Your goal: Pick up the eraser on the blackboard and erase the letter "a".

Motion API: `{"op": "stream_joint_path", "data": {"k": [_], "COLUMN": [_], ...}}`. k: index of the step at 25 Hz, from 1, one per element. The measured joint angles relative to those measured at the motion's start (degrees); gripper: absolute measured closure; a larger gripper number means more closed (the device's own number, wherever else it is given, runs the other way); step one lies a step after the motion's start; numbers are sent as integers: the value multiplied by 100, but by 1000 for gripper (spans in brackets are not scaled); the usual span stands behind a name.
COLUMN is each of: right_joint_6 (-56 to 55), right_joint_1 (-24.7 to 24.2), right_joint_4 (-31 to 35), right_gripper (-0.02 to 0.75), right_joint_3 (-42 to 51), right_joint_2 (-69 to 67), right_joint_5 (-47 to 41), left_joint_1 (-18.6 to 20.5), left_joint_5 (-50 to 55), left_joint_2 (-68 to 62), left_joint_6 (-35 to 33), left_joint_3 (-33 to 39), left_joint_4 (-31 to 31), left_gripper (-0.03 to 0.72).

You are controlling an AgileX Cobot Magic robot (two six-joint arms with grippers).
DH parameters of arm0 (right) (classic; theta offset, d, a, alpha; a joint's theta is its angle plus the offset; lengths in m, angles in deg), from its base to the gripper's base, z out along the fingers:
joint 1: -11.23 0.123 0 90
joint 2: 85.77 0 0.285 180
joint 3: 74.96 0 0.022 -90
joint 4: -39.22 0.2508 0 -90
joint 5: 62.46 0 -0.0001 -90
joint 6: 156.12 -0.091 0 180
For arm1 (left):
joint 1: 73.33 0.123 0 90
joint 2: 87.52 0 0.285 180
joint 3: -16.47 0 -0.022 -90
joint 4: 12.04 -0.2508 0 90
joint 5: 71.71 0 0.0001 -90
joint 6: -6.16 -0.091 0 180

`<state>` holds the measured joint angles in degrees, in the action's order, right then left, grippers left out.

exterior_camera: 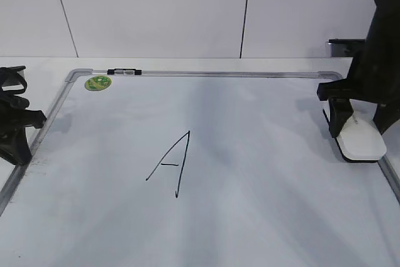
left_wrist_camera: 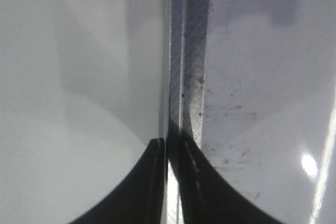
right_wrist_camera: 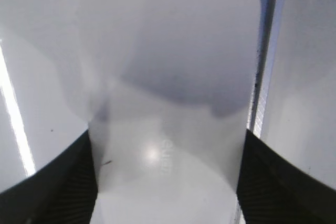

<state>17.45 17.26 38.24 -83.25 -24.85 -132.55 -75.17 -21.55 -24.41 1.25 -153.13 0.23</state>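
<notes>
A: Right wrist?
B: eraser (right_wrist_camera: 168, 103) fills frame, between both fingers (right_wrist_camera: 58, 187) of right gripper (right_wrist_camera: 167, 192). Fingers touching its sides.
A: Surroundings?
B: blackboard (right_wrist_camera: 31, 77) underneath, frame strip (right_wrist_camera: 266, 77) just right.

From my feed, the exterior view shows a pale wall (exterior_camera: 156, 10) across the whole upper part of the frame, made of flat white panels. Two thin dark seams (exterior_camera: 245, 10) split it, one leaning slightly at upper left, the other nearly vertical right of centre. Below the wall I see a strip of white tabletop (exterior_camera: 187, 64) running across the frame, and more of it at the far left edge. The light is soft and even, with faint grey shadows. A small dark part of my right gripper shows against the wall's base, upper right.
</notes>
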Motion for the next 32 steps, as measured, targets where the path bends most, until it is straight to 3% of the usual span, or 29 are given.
{"op": "stream_joint_path", "data": {"k": [9,32], "right_joint_6": [10,10], "right_joint_1": [-290,-303], "right_joint_4": [-28,22], "right_gripper": [179,179], "right_joint_3": [0,0], "right_joint_2": [-231,-253], "right_joint_5": [91,337], "left_joint_1": [0,0], "left_joint_5": [-4,-76], "left_joint_2": [0,0], "left_joint_6": [0,0], "left_joint_3": [0,0], "left_joint_4": [13,35], "left_gripper": [612,610]}}
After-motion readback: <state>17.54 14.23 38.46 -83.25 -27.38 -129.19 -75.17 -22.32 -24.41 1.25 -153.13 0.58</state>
